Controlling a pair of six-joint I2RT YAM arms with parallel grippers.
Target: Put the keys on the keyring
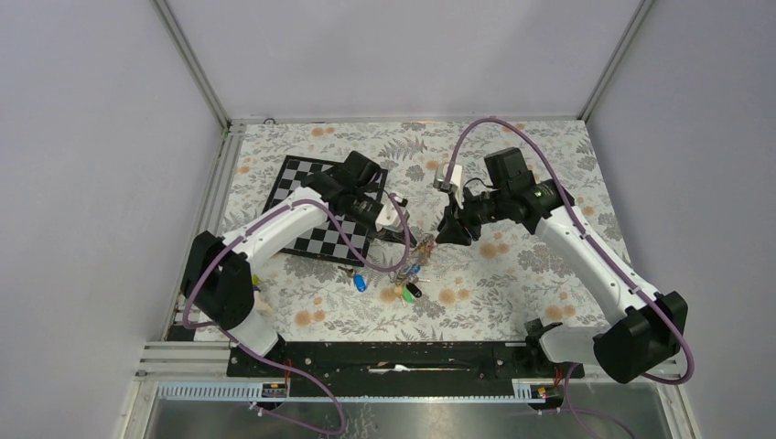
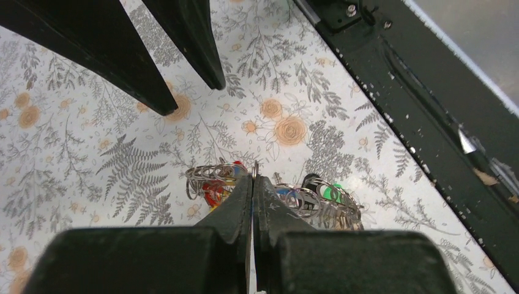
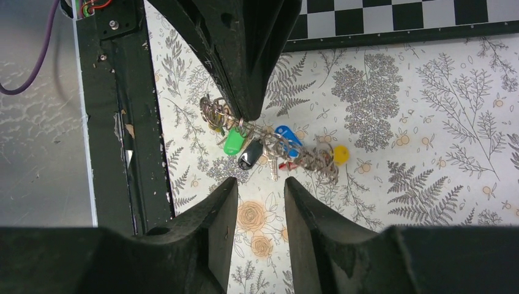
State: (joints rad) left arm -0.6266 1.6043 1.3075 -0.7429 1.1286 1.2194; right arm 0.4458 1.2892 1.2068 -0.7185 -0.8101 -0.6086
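Left wrist: left jaws shut on the keyring [image 2: 203,173]; right jaws part-open, holding nothing.

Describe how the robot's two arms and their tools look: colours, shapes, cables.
The left arm and right arm match: white curved links between bulky black joints, with a purple cable looping along each. The left tool and right tool are matte black, each with two wedge-shaped fingers tapering to narrow tips.
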